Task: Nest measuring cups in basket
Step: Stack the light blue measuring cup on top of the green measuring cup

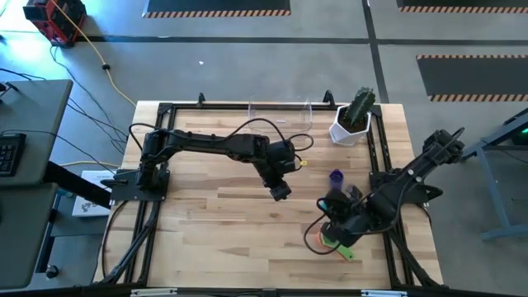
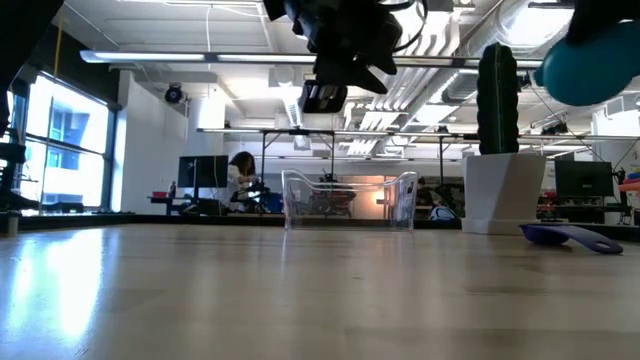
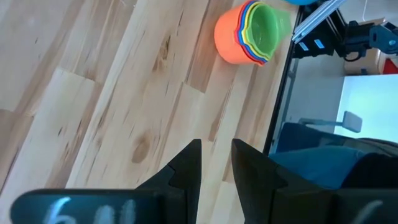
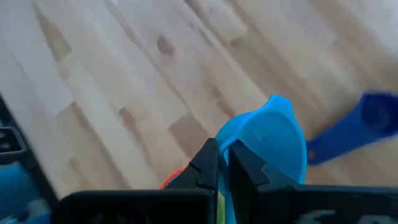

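The right gripper (image 4: 222,163) is pinched on a teal measuring cup (image 4: 270,146), held above the table's (image 1: 214,239) near right area. Beneath it lies the nested cup stack (image 3: 249,32); a purple cup (image 1: 336,176) lies just beyond. The left gripper (image 3: 216,163) hovers mid-table, fingers slightly parted and empty. The basket (image 2: 349,200) stands at the far edge.

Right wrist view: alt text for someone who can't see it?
The right gripper, shut, holds a teal cup by its rim above the wooden table. A purple cup's handle lies on the table beyond.
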`<state>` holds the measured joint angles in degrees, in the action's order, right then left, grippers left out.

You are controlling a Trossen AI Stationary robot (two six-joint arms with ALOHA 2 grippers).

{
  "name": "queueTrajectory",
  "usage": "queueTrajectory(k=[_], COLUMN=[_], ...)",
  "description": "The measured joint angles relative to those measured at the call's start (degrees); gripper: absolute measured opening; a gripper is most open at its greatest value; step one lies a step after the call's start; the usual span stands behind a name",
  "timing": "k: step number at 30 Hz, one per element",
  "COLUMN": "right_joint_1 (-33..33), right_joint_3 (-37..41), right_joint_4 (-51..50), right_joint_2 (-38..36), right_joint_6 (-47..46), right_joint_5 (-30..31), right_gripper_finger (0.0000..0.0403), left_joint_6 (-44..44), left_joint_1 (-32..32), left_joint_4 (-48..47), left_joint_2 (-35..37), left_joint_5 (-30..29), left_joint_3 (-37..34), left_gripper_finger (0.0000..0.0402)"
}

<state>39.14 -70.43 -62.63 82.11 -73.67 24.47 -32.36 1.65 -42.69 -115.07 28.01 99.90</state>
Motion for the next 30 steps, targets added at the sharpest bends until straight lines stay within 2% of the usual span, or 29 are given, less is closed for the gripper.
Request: queueTrajectory(k=[6, 17, 23, 30], right_joint_1=[3.0, 6.4, 7.0, 7.4], right_joint_3=[0.0, 0.0, 0.0, -3.7], right_joint_4=[0.0, 0.4, 2.7, -2.7], right_joint_2=[0.9, 10.5, 12.3, 12.2], right_joint_6=[-4.5, -6.5, -9.3, -9.7], right_joint_5=[-1.7, -11.7, -10.2, -8.7], right_gripper_finger=[0.0003, 0.0003, 0.0003, 0.0003], left_joint_6=[0.0, 0.0, -0.1, -0.4], left_joint_1=[0.0, 0.0, 0.0, 0.0], left_joint_4=[-0.4, -0.4, -0.4, -0.3], left_joint_2=[0.0, 0.0, 0.0, 0.0], left_joint_5=[0.0, 0.0, 0.0, 0.0], left_joint_3=[0.0, 0.0, 0.0, 0.0], left_gripper_finger=[0.0078, 0.0078, 0.0078, 0.0078])
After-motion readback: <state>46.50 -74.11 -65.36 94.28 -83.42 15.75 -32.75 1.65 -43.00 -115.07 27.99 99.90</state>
